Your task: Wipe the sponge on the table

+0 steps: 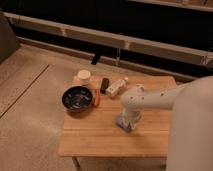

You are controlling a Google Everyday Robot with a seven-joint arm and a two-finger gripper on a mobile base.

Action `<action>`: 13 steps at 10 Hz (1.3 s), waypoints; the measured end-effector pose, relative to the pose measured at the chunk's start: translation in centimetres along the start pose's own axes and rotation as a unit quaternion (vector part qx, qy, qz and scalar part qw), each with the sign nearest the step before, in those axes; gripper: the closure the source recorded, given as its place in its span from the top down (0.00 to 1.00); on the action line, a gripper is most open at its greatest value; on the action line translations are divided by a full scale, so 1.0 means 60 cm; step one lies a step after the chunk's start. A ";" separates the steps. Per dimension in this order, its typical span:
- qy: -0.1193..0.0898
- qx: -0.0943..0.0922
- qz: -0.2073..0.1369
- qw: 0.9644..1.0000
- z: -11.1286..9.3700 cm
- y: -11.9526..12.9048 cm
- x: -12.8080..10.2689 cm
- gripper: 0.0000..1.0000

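The table (100, 137) is a small one with a light-brown plank top. My white arm reaches in from the right and bends down to its middle. The gripper (125, 120) points straight down at the tabletop, right of centre. A small pale blue-grey sponge (121, 123) shows at the gripper's tip, held just above the wood. The gripper is shut on the sponge, and the arm's wrist hides most of it.
A dark bowl (77, 98) sits at the table's left, with a small orange-red object (96, 98) beside it. Behind them stand a white cup (84, 76), a black rectangular object (104, 84) and a lying white bottle (116, 88). Bare floor surrounds the table.
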 end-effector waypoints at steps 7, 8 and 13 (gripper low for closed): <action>-0.050 0.010 -0.022 0.998 0.003 0.142 -0.101 0.15; -0.045 0.001 -0.031 0.999 0.004 0.163 -0.088 0.15; -0.027 -0.031 -0.066 0.997 -0.014 0.223 -0.023 0.15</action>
